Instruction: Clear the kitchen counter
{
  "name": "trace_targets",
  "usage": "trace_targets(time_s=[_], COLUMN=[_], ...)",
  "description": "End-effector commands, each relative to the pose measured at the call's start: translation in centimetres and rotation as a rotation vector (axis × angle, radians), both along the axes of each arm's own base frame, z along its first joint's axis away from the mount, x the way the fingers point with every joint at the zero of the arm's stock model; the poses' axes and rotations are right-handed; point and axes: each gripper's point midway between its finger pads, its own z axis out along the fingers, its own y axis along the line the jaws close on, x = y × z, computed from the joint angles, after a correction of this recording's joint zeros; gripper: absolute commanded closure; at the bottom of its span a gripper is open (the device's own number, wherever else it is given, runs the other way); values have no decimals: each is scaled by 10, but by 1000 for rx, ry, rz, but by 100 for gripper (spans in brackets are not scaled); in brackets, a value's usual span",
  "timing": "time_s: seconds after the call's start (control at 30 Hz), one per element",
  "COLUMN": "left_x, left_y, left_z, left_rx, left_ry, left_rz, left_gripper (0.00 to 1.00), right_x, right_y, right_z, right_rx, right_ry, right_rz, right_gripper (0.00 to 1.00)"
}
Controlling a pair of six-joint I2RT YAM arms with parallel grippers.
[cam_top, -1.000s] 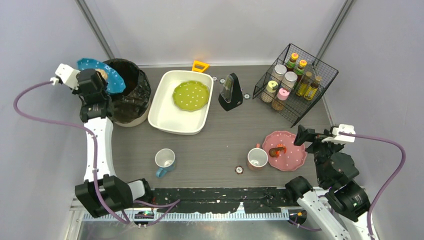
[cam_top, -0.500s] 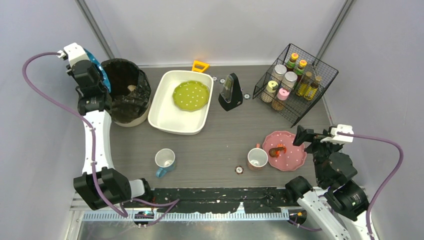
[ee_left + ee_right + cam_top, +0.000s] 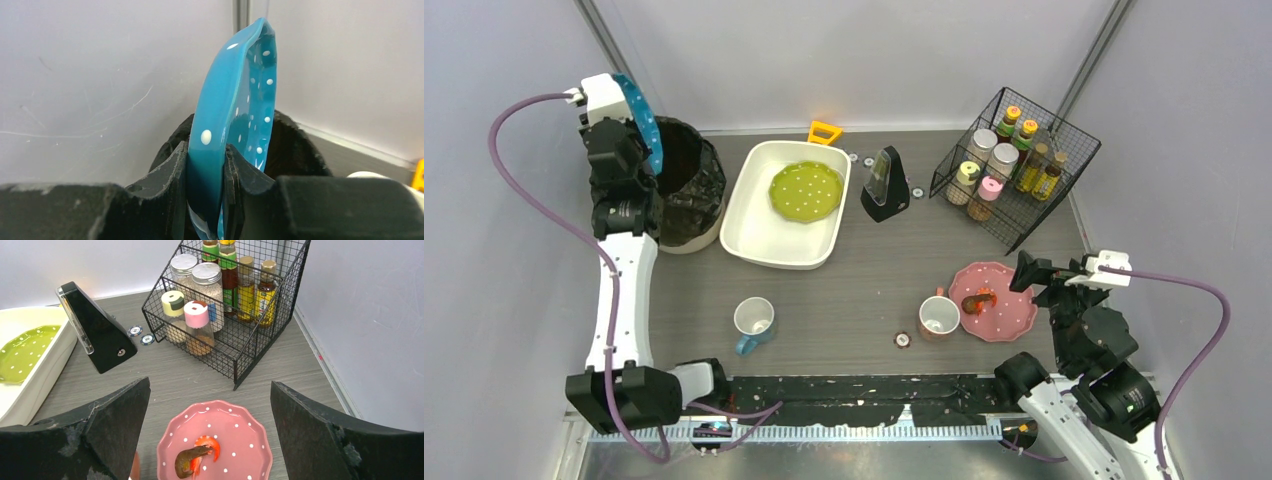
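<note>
The left gripper pinches a blue plate on edge over the bin at the far left of the kitchen counter. The right gripper, spread wide, hovers above the counter's near right, over a pink plate. Labels in the wire rack are too small to read.

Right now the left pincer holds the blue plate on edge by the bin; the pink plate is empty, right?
No: the right wrist view shows a shrimp on the pink plate. The left pincer holds the blue plate on edge by the bin.
</note>
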Motion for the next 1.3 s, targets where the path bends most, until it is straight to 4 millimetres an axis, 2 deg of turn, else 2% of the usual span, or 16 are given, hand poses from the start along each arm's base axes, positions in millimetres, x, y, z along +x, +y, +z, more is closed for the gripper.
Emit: trace_targets(time_s=[0.0,0.2,0.4,0.53,0.57,0.8,0.93,1.27], left_x=[-43,-44,-35,-22,-18,17,42,96], left_y=[-21,-68,-116,-157,-168,-204,-218,-243], left_z=[123,124,98,76,69,4,-34,-107], left_rx=[-63,-347,-625,-712,-726,-783,-758,-695], left_ry=[-463,-560,-554,-474,-450,-311,-224,-35], left_rz=[-68,-296,-459,-553,-566,-527,-481,-406], left_gripper=[100,100,100,100,100,100,100,100], right_x=[-1,0,-2,-3,-3,-4,-5,-5], right_y=[0,2,0,0,0,-1,-4,-4], right_z=[11,11,10,11,12,11,11,9], right_rx=[33,35,42,50,51,57,61,63], right_ry=[-59,-59,-68,-82,-84,-92,-99,-107], right_rz=[1,9,5,5,5,8,-5,-7], right_gripper=[5,5,5,5,5,5,5,5])
